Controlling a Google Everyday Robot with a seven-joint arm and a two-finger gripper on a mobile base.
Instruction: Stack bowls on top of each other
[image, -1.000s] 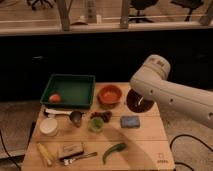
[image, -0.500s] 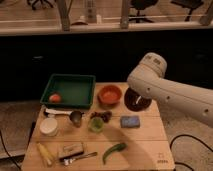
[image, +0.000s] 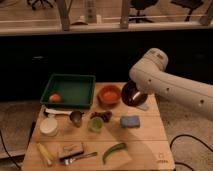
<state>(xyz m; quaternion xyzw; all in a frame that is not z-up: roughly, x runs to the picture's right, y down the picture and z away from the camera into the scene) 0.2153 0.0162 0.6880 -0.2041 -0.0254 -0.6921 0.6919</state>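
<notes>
Back and a little to the left went the dark brown bowl (image: 132, 93) — it was closer to the orange-red bowl (image: 109, 95) than a moment before. The big white arm (image: 172, 89) reached in from the right side of the frame. Under it lay the wooden table (image: 150, 142), filling the lower middle. A green tray (image: 69, 76) sat at the table's upper left, with a small orange ball (image: 55, 98) in its lower left corner. The orange-red bowl stood upright just right of the tray. The dark brown bowl hung tilted in the air beside it, its inside facing the camera — the gripper (image: 141, 101) at the arm's end was clamped on it, mostly hidden behind it. Lower down sat a white tub (image: 49, 126) at the left, a blue sponge (image: 130, 121), a green cup (image: 96, 124) and a green pepper (image: 114, 151).
</notes>
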